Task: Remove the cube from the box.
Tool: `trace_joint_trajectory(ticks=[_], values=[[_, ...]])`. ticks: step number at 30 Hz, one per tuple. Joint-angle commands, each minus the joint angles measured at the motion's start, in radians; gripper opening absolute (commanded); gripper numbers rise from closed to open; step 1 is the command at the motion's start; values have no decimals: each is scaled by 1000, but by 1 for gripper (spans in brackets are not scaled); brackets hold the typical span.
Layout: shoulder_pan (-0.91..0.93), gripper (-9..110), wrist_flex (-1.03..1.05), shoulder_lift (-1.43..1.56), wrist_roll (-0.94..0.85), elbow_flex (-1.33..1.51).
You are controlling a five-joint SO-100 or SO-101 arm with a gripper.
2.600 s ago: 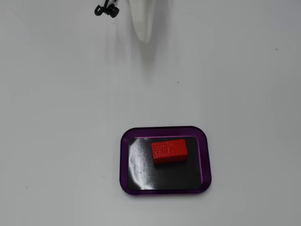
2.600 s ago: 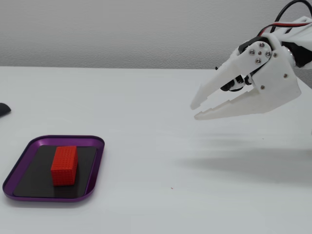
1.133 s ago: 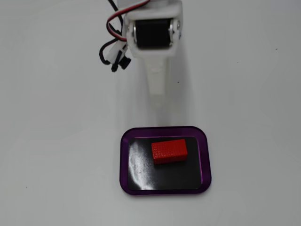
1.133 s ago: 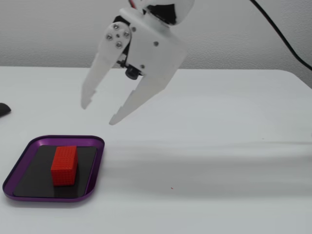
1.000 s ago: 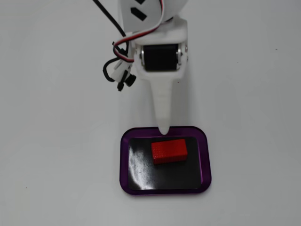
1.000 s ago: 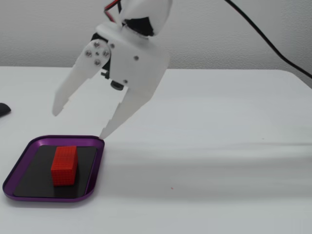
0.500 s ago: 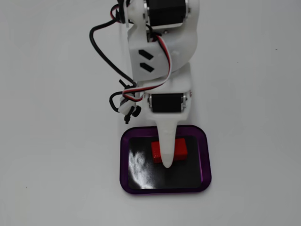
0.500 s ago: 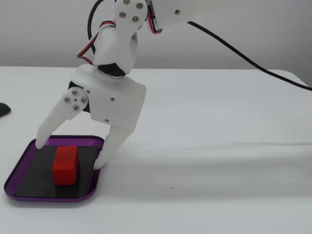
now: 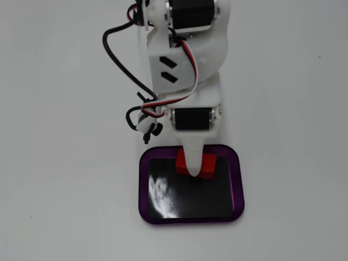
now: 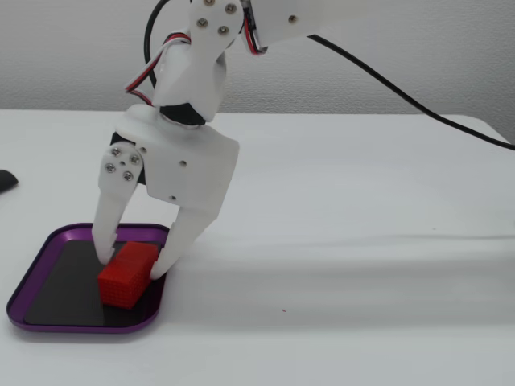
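Note:
The red cube [image 10: 125, 277] lies inside the box [image 10: 48, 322], a shallow purple-rimmed tray with a black bottom, near the middle of its back edge in a fixed view. My white gripper [image 10: 131, 265] reaches down into the tray with one finger on each side of the cube, and both fingertips [image 10: 103, 253] touch it. The cube appears to rest on the tray bottom. In a fixed view from above, the gripper [image 9: 193, 173] covers the cube's middle, and red ends of the cube [image 9: 209, 166] show on both sides, at the back edge of the box [image 9: 190, 219].
The tray sits on a plain white table [image 10: 362, 265]. A small dark object [image 10: 5, 179] lies at the table's left edge. Black and red cables [image 9: 117, 60] hang off the left side of the arm.

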Motion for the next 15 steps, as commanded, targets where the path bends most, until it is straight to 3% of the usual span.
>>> trace_joint_trajectory(ticks=[1,15], values=[[8,9,-17,11,-6,-35],[2,1,-48,31,-6,-38]])
